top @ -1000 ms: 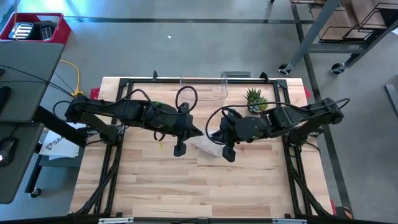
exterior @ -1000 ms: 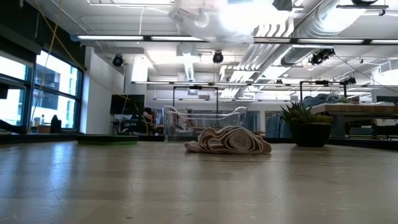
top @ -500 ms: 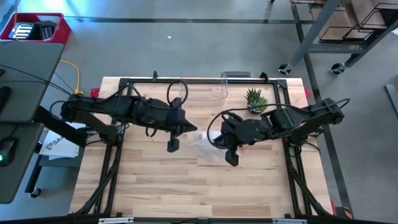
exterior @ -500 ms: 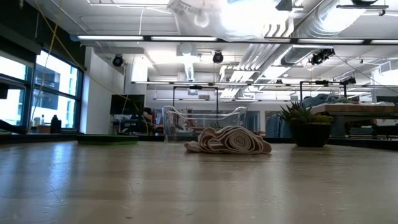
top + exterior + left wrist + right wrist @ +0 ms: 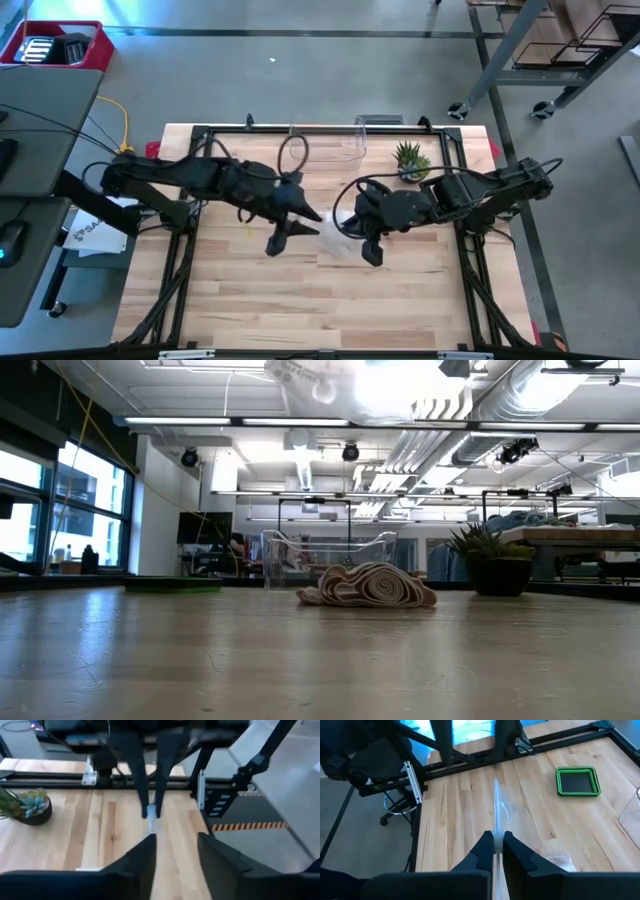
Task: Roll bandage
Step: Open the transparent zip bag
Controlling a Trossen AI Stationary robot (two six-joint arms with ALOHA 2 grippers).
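The beige bandage (image 5: 370, 585) lies in a loose, partly rolled heap on the wooden table, below and between both grippers. High above it a thin clear film (image 5: 496, 805) shows, and my right gripper (image 5: 495, 839) is shut on it. My left gripper (image 5: 176, 840) faces it with its fingers open. The film's free end (image 5: 151, 825) hangs close to one left fingertip; I cannot tell whether it touches. In the high view the left gripper (image 5: 281, 240) and the right gripper (image 5: 372, 252) stand over the middle of the table. My right gripper pinches the clear film (image 5: 495, 827) between its two fingers. The fingers slant down toward the table's left side, and the film runs on along them past the fingertips, seen edge-on. The film is lifted clear of the table and the bandage.
A clear plastic container (image 5: 325, 140) stands at the far edge and a small potted plant (image 5: 410, 160) at the far right. A green tray (image 5: 577, 781) sits on the left half under the left arm. Bare wood lies toward the near edge.
My left gripper has opened and let go of the clear film; a second ago it was shut facing the right gripper. The right gripper has stayed shut on the film. The bandage has kept still on the table.
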